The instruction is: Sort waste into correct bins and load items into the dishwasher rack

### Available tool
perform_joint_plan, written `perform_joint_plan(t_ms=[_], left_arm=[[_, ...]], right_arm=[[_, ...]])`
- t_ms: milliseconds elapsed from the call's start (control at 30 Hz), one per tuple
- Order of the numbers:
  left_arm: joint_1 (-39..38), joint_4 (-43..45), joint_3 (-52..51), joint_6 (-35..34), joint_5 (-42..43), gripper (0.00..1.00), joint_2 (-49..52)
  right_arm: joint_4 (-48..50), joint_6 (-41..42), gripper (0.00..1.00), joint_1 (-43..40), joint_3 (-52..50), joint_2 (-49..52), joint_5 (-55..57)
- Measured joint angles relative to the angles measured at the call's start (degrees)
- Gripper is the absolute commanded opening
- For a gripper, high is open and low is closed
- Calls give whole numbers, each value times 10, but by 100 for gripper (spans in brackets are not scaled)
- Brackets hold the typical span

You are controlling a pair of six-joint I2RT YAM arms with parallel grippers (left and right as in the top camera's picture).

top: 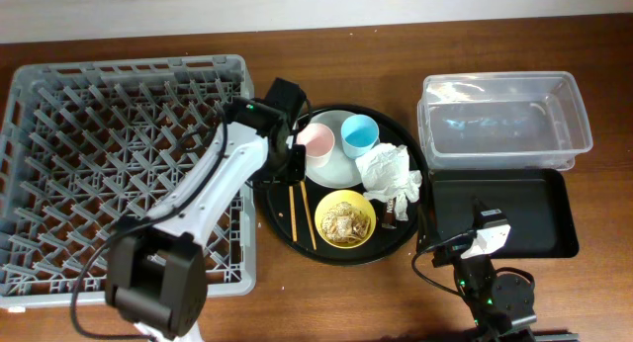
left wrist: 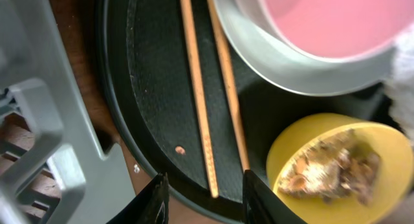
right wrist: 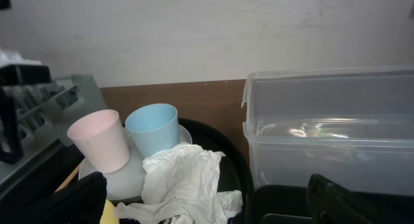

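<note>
My spread left jaws straddle the chopsticks point(left wrist: 199, 107) on the round black tray point(left wrist: 155, 88); the sticks run twelve to six o'clock. My right jaws, also spread, are farther away.

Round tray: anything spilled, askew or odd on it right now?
Nothing tipped or damaged. One small crumb-like speck lies loose on the round tray beside the chopsticks, outside the yellow bowl. The pink cup and blue cup stand upright on the plate.
</note>
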Motion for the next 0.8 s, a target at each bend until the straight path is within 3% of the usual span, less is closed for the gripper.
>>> perform_joint_plan(t_ms=[300,600,800], left_arm=[[-27,22,0,-10,-23,34,77],[-27,59,-23,-14,-32,33,90],[-27,104,-67,-32,-32,21,92]], right_arm=[[0,0,99,0,0,0,0],[0,2,99,0,0,0,0],[0,2,99,0,0,0,0]])
